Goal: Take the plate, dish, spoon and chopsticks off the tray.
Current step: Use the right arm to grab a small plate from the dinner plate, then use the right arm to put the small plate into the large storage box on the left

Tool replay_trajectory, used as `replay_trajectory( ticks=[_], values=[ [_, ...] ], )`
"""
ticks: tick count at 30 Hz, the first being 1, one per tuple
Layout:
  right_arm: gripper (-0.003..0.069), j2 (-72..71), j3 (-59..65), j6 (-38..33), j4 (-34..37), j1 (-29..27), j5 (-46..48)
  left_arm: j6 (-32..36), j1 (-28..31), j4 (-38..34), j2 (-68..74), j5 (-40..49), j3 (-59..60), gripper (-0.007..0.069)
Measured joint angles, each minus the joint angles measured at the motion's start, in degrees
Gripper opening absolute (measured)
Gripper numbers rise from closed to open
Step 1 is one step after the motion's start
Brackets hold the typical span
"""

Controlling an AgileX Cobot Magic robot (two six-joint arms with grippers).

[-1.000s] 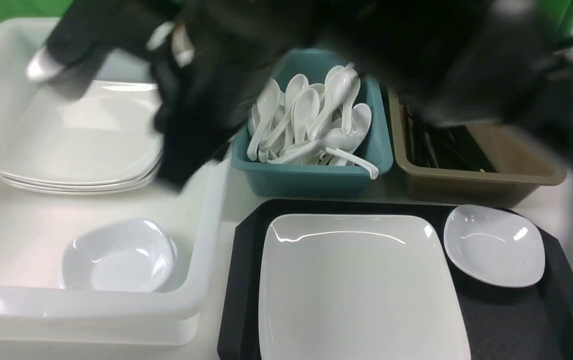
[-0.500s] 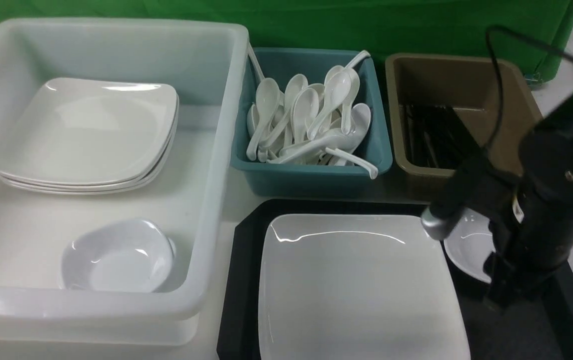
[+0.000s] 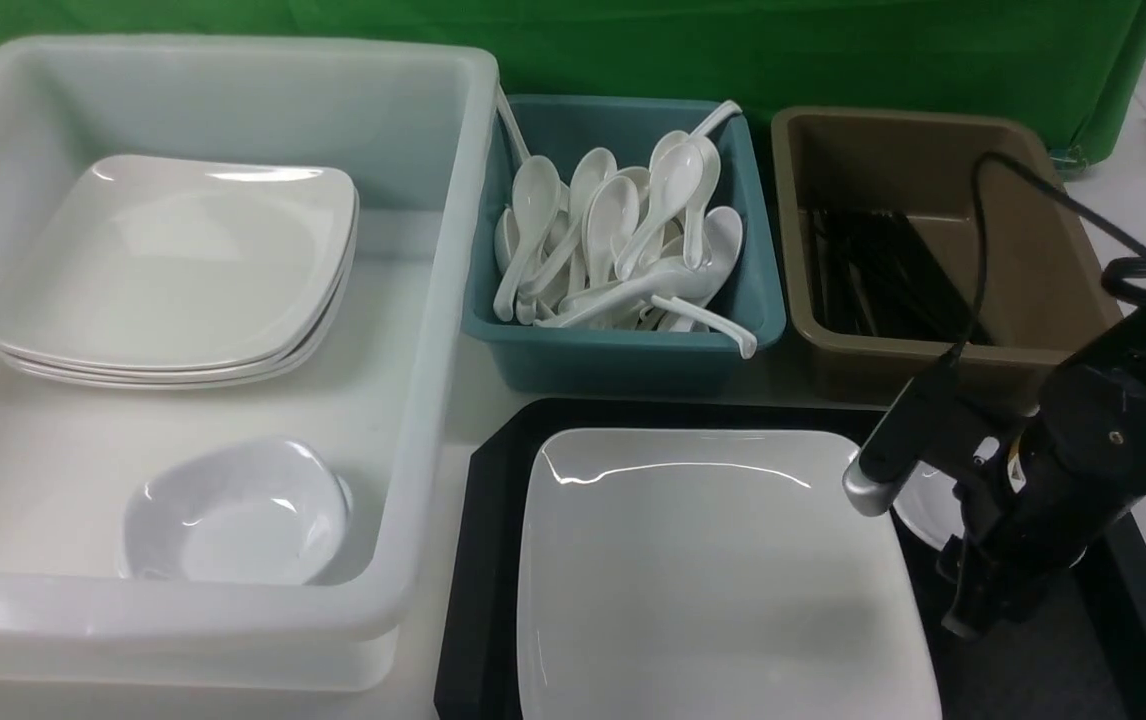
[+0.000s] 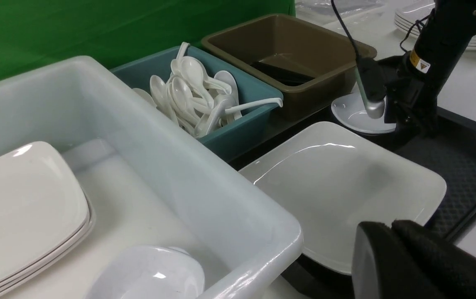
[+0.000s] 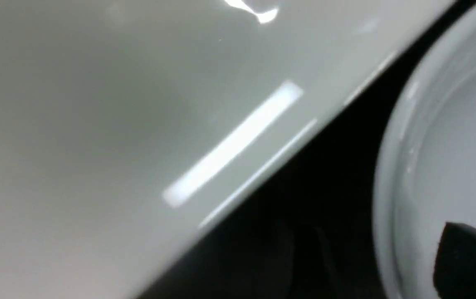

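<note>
The right end effector (image 3: 973, 600) hangs low over the big black textured plastic tray (image 3: 483, 560). It is between the large glossy white square plate (image 3: 713, 570) and the small white rounded-square dish (image 4: 350, 116), which both lie on the tray. One finger pad (image 5: 466, 257) is over the dish. Its jaws are apart. The left end effector (image 4: 391, 249) is closed on nothing. A yellow label (image 4: 420, 62) on the right arm is too small to read.

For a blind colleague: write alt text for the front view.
The right gripper hangs low over the small dish on the black tray, beside the large square plate. Beyond: a teal bin of spoons, a brown bin; left, a white tub.
</note>
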Motion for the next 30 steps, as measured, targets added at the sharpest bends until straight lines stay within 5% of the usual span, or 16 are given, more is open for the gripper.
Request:
replay_trajectory(
  ticks=[5,11,16,20,24,30],
  values=[
    [0.04,1.9,-0.1,-1.6,-0.2,0.0,-2.8,0.1,0.0,0.0,0.1,0.0,0.0,0.0017],
    [0.0212,2.2,-0.1,-4.9,-0.5,0.0,-4.4,0.1,0.0,0.0,0.1,0.5,0.0,0.0017],
    [0.0164,0.7,-0.2,-4.6,-1.7,0.8,-3.9,0.1,0.0,0.0,0.1,0.8,0.0,0.0017],
    [0.0062,-5.3,-3.1,1.3,-1.1,5.9,5.9,0.1,0.0,0.0,0.1,0.9,0.0,0.0017],
    [0.0055,-11.9,-12.0,10.4,0.3,15.5,17.0,0.1,0.0,0.1,0.1,0.7,0.0,0.0017],
    [0.0055,-11.9,-29.9,11.6,3.3,32.3,17.7,0.1,0.0,1.2,0.5,2.9,0.0,0.0017]
  ],
)
